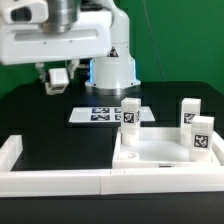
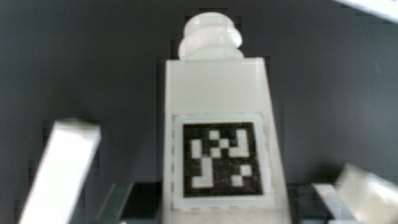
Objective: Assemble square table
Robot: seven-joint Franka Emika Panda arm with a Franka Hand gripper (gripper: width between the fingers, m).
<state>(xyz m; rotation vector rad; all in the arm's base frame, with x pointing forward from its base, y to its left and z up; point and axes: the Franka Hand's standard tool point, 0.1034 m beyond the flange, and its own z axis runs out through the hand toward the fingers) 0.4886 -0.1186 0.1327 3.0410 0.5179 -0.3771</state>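
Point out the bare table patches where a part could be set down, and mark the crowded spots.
Free: the black table on the exterior view's left, between the marker board and the white border rail. Also free, it seems: the dark strip behind the legs, on the exterior view's right. Crowded: the square tabletop, where three legs stand close together.

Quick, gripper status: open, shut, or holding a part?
Gripper: holding a white tagged leg between its fingers, above the black table.
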